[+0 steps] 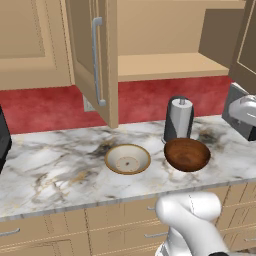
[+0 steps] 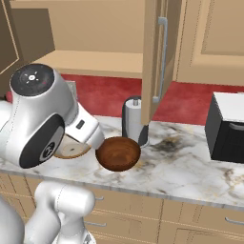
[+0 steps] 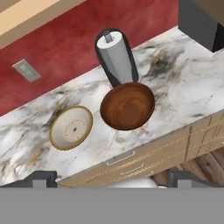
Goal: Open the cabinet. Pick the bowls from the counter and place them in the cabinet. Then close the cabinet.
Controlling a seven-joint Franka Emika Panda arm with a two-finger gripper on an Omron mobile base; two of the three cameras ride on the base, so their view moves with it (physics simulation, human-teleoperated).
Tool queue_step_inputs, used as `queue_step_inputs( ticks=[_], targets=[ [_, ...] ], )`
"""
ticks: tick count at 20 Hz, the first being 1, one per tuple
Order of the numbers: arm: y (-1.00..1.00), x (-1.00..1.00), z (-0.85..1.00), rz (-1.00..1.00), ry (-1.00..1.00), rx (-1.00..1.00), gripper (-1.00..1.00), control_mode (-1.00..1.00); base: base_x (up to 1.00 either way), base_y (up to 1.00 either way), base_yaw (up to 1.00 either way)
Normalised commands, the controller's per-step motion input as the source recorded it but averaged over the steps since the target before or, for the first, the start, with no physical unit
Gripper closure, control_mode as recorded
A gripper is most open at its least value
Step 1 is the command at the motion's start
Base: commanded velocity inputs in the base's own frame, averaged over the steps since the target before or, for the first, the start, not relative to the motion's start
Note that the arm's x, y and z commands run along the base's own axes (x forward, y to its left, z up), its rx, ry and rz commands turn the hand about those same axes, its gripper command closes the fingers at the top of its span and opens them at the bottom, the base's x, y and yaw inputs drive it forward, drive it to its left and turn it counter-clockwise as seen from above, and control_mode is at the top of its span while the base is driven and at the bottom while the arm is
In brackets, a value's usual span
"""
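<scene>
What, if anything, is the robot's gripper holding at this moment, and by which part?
Nothing is held. The gripper is open above the counter; both bowls sit untouched below it.

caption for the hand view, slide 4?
Open end effector above brown bowl and cream bowl on marble counter.

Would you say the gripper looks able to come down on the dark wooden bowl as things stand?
Probably yes. The gripper is open, looking down on the brown bowl, with nothing between them. The grey canister touches the bowl's far rim; the cream bowl sits apart.
</scene>
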Motion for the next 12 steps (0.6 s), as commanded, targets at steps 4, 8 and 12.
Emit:
queue_step_inputs(
  ticks=[4,8,12],
  targets=[
    [0.00,0.00,-0.46,-0.01,0.04,-0.01,-1.00,-1.00,0.00,0.00,0.00],
    [0.00,0.00,-0.51,-0.03,0.06,0.00,-1.00,-1.00,0.00,0.00,0.00],
    [0.00,0.00,-0.56,-0.04,0.09,0.00,-1.00,-1.00,0.00,0.00,0.00]
  ],
)
